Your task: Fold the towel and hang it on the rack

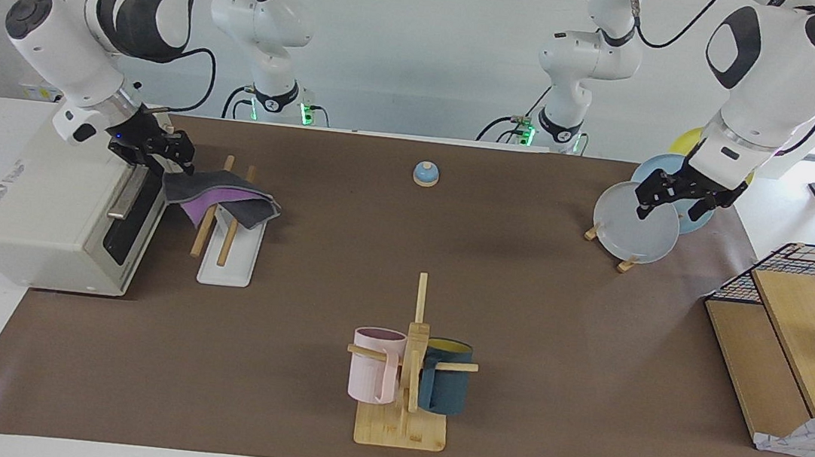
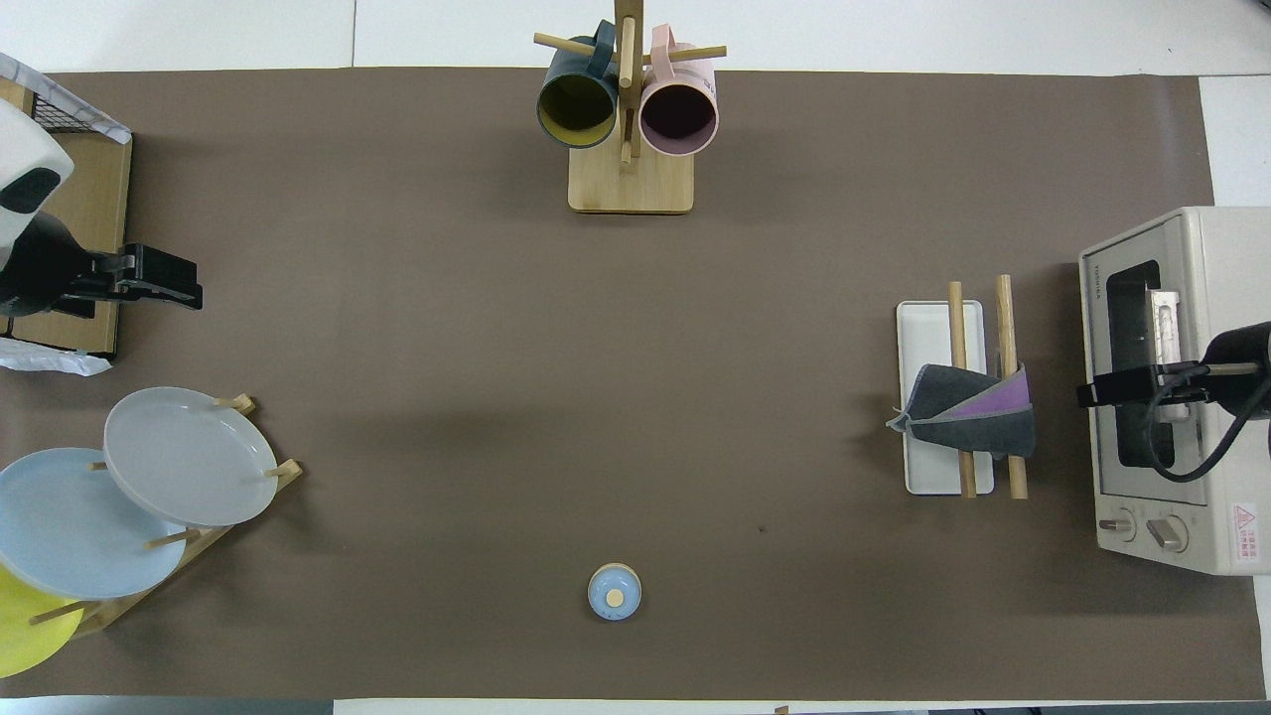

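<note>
The towel (image 1: 222,192) (image 2: 968,422) hangs folded across both wooden rods of the rack (image 1: 226,264) (image 2: 933,328), at the rods' end nearer to the robots. Its dark grey face is outward and a strip of purple shows. One flap droops over the rod toward the toaster oven. My right gripper (image 1: 161,156) (image 2: 1092,393) stands open just off that flap, over the oven's front edge, with nothing in it. My left gripper (image 1: 668,210) (image 2: 184,288) waits open and empty in the air near the plate stand.
A toaster oven (image 1: 53,214) (image 2: 1172,397) stands right beside the rack at the right arm's end. A mug tree (image 1: 408,365) with two cups is farther out at mid-table. A small blue bell (image 1: 425,174), a plate stand (image 1: 635,226) and a wood-and-wire box (image 1: 799,323) are also on the mat.
</note>
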Motion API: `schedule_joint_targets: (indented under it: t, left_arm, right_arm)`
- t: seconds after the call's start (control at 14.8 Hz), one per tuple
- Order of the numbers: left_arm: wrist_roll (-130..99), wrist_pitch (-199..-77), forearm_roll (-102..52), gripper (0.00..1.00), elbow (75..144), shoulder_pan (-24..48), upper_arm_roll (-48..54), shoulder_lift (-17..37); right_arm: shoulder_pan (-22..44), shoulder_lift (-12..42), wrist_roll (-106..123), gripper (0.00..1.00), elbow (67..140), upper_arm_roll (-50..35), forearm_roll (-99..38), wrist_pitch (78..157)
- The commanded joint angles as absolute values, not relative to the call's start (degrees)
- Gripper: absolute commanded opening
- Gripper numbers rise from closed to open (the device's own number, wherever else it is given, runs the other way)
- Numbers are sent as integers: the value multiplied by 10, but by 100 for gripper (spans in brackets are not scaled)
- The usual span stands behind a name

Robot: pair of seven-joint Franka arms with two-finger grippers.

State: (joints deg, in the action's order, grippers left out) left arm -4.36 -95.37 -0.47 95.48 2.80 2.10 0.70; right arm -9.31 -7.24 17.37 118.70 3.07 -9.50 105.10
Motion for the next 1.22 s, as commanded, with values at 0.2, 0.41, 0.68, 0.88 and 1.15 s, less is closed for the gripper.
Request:
schedule_joint_targets:
  t: [0.2, 0.41, 0.68, 0.88, 1.15]
  left_arm:
    - [-39, -949, 10, 100, 956, 33, 18, 1]
    - [-39, -951, 10, 100, 956, 32, 18, 1]
    - [-40, -951, 9, 100, 956, 31, 17, 0]
    - [-42, -950, 9, 100, 956, 29, 16, 0]
    - [-42, -950, 9, 100, 956, 29, 15, 0]
  right_arm:
    - [-55, -38, 126, 100, 1052, -13, -20, 945]
    - [-20, -11, 95, 100, 985, -13, -11, 909]
    - [-11, 5, 91, 100, 926, -12, -14, 832]
    - [-7, 1, 91, 100, 924, -12, -12, 838]
    - [-6, 12, 68, 100, 912, -12, -3, 848]
